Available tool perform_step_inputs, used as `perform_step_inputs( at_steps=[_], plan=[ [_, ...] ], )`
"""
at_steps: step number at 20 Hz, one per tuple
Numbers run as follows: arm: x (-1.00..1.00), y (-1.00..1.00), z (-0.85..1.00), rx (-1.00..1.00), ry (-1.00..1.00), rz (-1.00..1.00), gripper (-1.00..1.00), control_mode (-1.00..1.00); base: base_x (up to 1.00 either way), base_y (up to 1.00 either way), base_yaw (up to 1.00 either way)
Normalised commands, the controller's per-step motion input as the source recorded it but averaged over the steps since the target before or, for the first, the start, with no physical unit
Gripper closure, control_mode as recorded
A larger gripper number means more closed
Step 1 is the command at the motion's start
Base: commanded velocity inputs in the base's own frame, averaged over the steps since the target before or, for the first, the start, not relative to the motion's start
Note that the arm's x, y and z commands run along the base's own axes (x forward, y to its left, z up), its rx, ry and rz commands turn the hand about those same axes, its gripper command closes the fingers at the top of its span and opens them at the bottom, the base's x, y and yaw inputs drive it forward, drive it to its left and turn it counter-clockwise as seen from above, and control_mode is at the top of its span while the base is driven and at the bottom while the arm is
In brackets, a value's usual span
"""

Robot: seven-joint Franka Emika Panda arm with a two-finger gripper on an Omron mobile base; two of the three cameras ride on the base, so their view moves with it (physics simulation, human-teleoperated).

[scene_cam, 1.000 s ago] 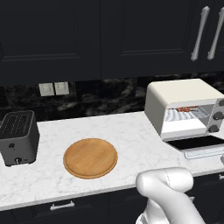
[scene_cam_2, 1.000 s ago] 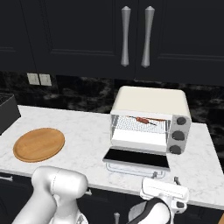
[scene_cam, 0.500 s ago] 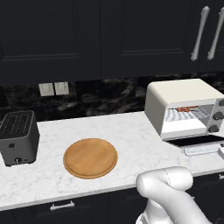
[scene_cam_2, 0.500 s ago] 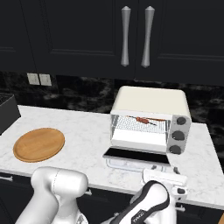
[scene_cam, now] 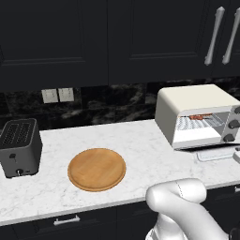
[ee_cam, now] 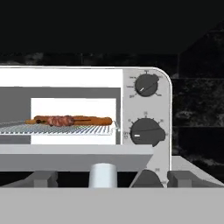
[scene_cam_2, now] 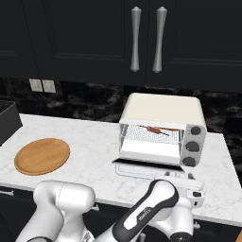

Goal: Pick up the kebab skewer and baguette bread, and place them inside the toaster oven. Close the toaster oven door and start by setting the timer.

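Oven (scene_cam_2: pixel 163 109): one, door (scene_cam_2: pixel 142 168) partly raised.
Skewer (ee_cam: pixel 57 120), baguette (ee_cam: pixel 94 120): one each, racked; baguette seen from hand view.
Gripper (ee_cam: pixel 109 178): released.

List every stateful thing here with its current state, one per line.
Oven door: open, partly raised.
Skewer: on the oven rack.
Baguette: on the rack, beside the skewer.
Pincer: open, holding nothing, at the door's front edge.
Board: bare.
Toaster: slots empty.
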Motion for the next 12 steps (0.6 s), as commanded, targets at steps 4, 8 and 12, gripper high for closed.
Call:
perform_step_inputs(
  at_steps=[4, 8, 12],
  plan=[
    [0.51, 0.47, 0.44, -0.02, 0.0, -0.06, -1.0, -1.0, 0.0, 0.0, 0.0],
    [0.26, 0.57, 0.54, -0.01, -0.14, -0.07, -1.0, -1.0, 0.0, 0.0, 0.0],
    [0.18, 0.5, 0.59, 0.0, -0.19, -0.04, -1.0, -1.0, 0.0, 0.0, 0.0]
  ],
)
